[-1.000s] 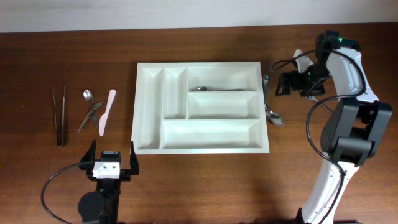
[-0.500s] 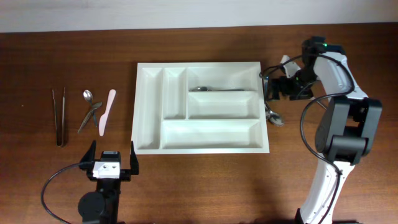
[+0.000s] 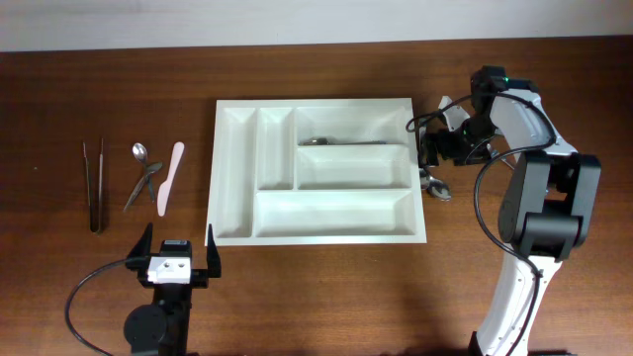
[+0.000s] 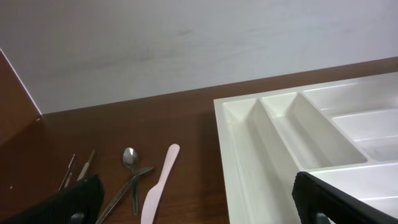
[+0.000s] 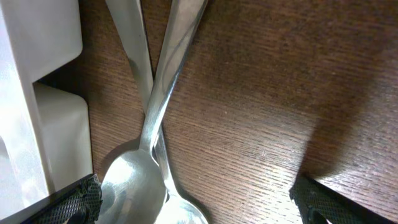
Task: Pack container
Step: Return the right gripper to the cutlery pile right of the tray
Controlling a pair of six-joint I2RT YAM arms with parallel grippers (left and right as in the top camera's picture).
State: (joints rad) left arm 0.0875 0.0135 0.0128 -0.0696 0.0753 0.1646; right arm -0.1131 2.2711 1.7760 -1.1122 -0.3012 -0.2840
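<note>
Brown wooden table (image 3: 316, 297) – tray in the middle, cutlery on either side.
The white tray (image 3: 316, 240) lies flat on the wood, its long sides running left to right. Well to its left lie dark tweezers (image 3: 94, 188), then a small spoon (image 3: 139, 151) crossed by another metal piece (image 3: 138, 190), then a pink spatula (image 3: 170, 176) – all pointing roughly toward the far edge. Just beside the tray's right rim two metal spoons (image 5: 143, 168) lie crossed, one handle over the other, bowls side by side.
</note>
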